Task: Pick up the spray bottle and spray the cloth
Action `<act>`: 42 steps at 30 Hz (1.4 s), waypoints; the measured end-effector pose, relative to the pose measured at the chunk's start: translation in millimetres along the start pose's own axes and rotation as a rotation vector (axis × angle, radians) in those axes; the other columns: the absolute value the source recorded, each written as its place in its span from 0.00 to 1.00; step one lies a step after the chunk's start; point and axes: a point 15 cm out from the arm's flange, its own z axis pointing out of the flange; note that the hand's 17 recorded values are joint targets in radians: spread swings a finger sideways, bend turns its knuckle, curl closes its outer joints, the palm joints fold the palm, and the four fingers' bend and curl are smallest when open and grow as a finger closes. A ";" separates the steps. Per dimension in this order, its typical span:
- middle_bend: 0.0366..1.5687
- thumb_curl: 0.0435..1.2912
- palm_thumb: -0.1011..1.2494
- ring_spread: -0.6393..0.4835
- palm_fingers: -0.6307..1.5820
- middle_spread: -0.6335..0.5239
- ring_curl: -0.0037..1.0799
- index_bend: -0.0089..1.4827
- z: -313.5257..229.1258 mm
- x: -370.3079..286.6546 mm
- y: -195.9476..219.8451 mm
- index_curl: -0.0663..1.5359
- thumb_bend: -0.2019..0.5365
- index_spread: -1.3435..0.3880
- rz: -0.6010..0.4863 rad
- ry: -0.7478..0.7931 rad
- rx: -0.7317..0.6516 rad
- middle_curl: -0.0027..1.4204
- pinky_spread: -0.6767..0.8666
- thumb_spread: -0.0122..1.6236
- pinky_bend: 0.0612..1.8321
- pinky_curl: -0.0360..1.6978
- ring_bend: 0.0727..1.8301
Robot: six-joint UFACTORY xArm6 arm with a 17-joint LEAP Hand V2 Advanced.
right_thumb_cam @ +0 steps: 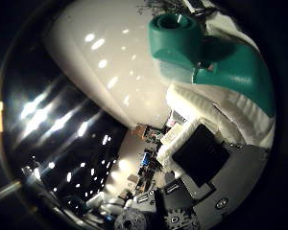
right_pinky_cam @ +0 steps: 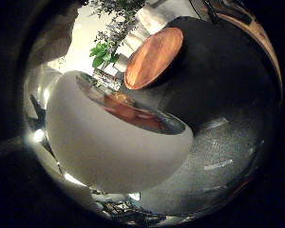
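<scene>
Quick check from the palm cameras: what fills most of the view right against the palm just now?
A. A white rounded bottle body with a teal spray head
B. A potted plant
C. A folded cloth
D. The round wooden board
A: the white bottle body fills much of both palm views, with the teal spray head beside the hand; the wooden board lies farther off.

White bottle body (right_pinky_cam: 114, 147) against palm
</scene>
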 end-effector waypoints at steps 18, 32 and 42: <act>0.78 0.27 0.77 0.31 0.60 0.29 0.88 0.73 15.2 -68.2 10.1 0.69 0.26 0.57 -0.093 -0.031 -0.024 0.80 0.26 0.76 0.63 0.85 0.78; 0.78 0.27 0.77 0.30 0.61 0.29 0.89 0.75 29.7 -110.5 25.3 0.68 0.25 0.57 -0.085 -0.012 -0.101 0.80 0.27 0.76 0.62 0.86 0.77; 0.78 0.28 0.76 0.31 0.62 0.29 0.88 0.75 36.6 -118.7 56.6 0.67 0.26 0.58 0.002 0.108 -0.241 0.80 0.28 0.75 0.62 0.85 0.77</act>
